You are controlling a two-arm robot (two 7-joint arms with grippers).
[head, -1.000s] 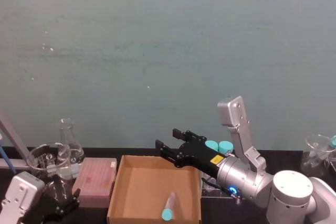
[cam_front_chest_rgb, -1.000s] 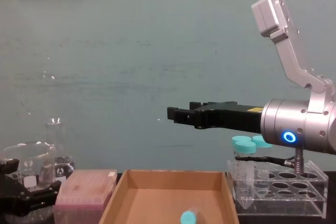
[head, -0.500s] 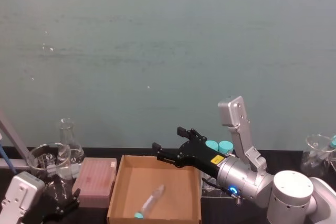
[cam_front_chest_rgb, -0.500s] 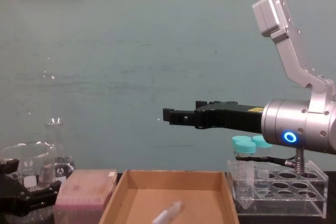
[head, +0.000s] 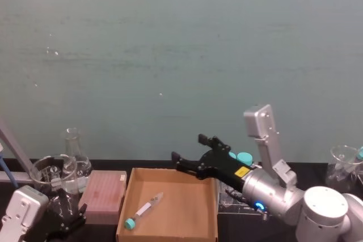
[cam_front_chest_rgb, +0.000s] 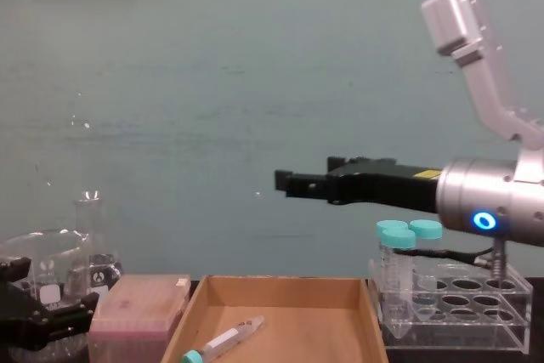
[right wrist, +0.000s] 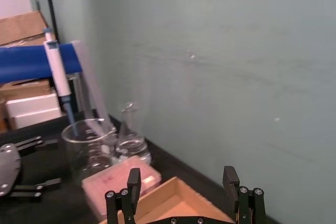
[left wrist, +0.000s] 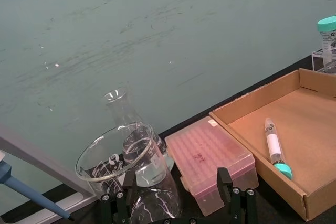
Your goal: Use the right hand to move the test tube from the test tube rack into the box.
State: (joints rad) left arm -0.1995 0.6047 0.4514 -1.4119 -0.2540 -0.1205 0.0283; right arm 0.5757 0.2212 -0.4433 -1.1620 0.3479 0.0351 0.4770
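the test tube point(head: 144, 210) lies on its side on the floor of the box point(head: 205, 232), toward the box's left wall, teal cap nearest the robot and conical tip pointing away; the left wrist view shows it point(left wrist: 274, 148) flat on the cardboard with its white label facing up. the right hand point(head: 190, 154) hovers above the far right part of the box with its jaws spread apart and nothing between them; in the chest view it point(cam_front_chest_rgb: 293, 183) hangs well above the tray, level and empty. the tube looks light, stiff and smooth, so it would likely roll or skid on the cardboard if nudged, and thin plastic could crack under a hard squeeze; the safest hold is probably across the barrel just below the cap, where the label offers some grip. the test tube rack point(cam_front_chest_rgb: 501, 322) stands just right of the box with wider teal-capped tubes point(cam_front_chest_rgb: 396, 248) upright in it. the bench is dark, backed by a plain teal wall. left of the box sit a pink tip box point(head: 104, 195), a flask point(head: 74, 154) and a beaker point(head: 50, 174). the left gripper point(head: 63, 217) rests low at the near left, its jaws apart.
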